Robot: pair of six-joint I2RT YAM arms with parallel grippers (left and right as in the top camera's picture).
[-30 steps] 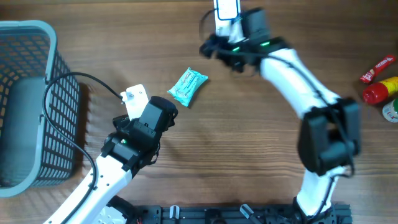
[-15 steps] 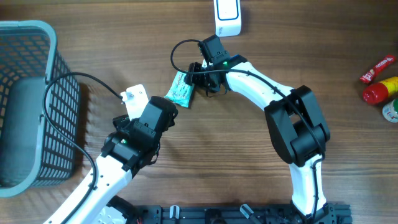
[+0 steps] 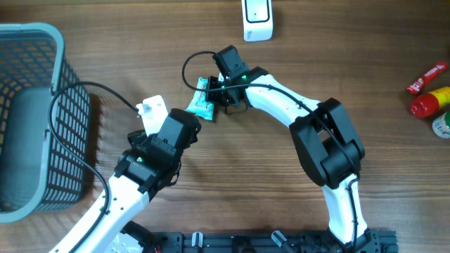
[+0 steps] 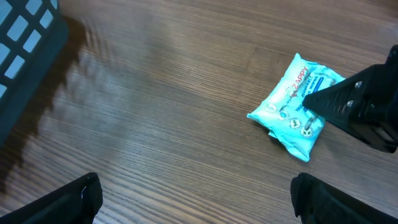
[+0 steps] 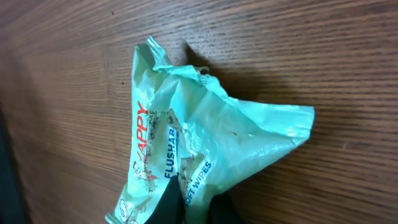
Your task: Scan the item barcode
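Observation:
The item is a teal pack of flushable wipes (image 3: 202,105) lying on the wooden table, left of centre. My right gripper (image 3: 216,95) has come down on it, shut, pinching a fold of the wrapper (image 5: 205,137) between its black fingers (image 5: 171,208). The film is bunched up at the pinch. No barcode shows on the printed face. My left gripper (image 4: 199,199) stands open and holds nothing. It sits short of the pack (image 4: 292,109), with the right gripper (image 4: 357,109) at the pack's right side. A white device with a black cable (image 3: 151,110) sits at the left arm's head.
A grey mesh basket (image 3: 42,42) fills the far left and shows as a dark corner (image 4: 25,37) in the left wrist view. A white box-like device (image 3: 256,21) stands at the back centre. A red bottle (image 3: 429,102) and a red sachet (image 3: 427,77) lie at the right edge.
The right arm swung from beside the white device at the back down to the wipes pack and shut on it. The pack shifted slightly left and crumpled. The left arm stayed still.

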